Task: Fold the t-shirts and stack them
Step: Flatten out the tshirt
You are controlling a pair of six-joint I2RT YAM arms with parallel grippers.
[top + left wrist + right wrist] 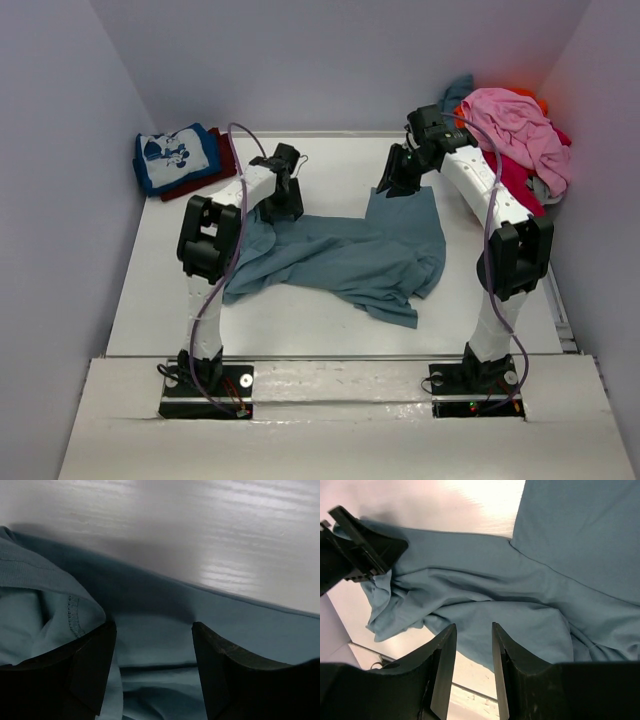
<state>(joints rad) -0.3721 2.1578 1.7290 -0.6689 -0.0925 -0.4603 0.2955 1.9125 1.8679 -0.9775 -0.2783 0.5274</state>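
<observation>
Left gripper (pixel 152 627) hangs wide apart over the blue-grey shirt (pixel 370 255), which lies crumpled in the middle of the table (pixel 300 320). Right gripper (pixel 473 627) is a little apart, holding nothing. Cloth looks soft, light, floppy; pinch its far edge.

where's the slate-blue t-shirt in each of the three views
top external: the slate-blue t-shirt lies spread mid-table, between the two arms.
left wrist: it fills the lower half, with table above it.
right wrist: it covers most of the picture.
shared landmark: the white table, bare beside the shirt's edge in every view.
</observation>
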